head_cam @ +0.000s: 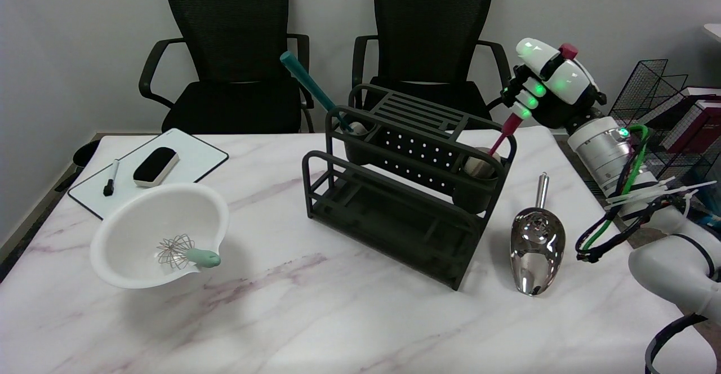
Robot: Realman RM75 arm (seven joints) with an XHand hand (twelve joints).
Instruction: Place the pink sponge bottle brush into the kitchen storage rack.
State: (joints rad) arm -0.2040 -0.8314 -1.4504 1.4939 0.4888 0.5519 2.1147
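Pink sponge bottle brush [503, 133] gripped by its upper handle in the fingers [526, 101] of the right hand [549, 84], handle end poking out above the knuckles. Held at a slant, sponge end down inside the round cup at the right end of the kitchen storage rack [403, 194]; sponge head itself mostly hidden by the cup's rim. Fingers clenched round the thick pink handle, hand raised above and to the right of the rack, wrist and white arm trailing off to the lower right with green and black cables.

Dark rack standing near the middle of the marble worktop [315, 312], with a teal-handled brush [315, 89] leaning out of the cup at its left end. Shiny metal scoop [538, 244] lying just right of the rack, handle pointing away. White bowl [160, 233] at the left, tilted, with a small whisk [186, 253] in it. Behind the bowl, whiteboard [152, 171] carrying an eraser [156, 166] and a marker [111, 177]. Two black office chairs [231, 53] beyond the worktop.
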